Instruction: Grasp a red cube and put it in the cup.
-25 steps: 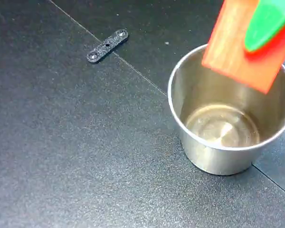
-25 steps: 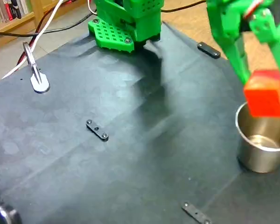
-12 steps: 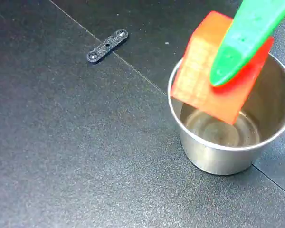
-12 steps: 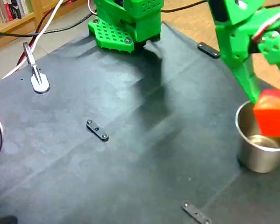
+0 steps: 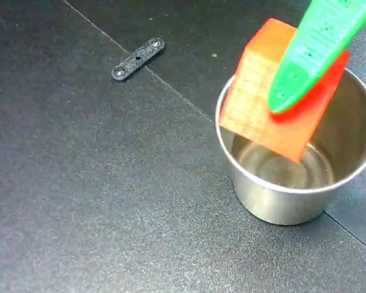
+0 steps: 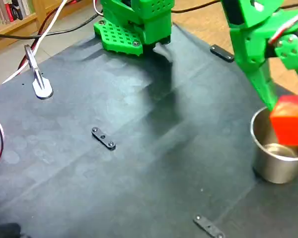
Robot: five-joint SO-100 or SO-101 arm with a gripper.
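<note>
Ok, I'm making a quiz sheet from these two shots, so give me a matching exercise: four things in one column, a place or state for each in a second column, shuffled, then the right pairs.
Things:
1. red cube
2. cup
3. small black strip with two holes
4. gripper

Places or states:
A. lying flat on the dark mat, away from the cup
B. shut on the cube, one green finger across its face
C. held partly over the rim, tilted, not on the bottom
D. upright on the mat, bare shiny bottom showing

Pairs: 1-C, 2-D, 3-A, 4-B
</note>
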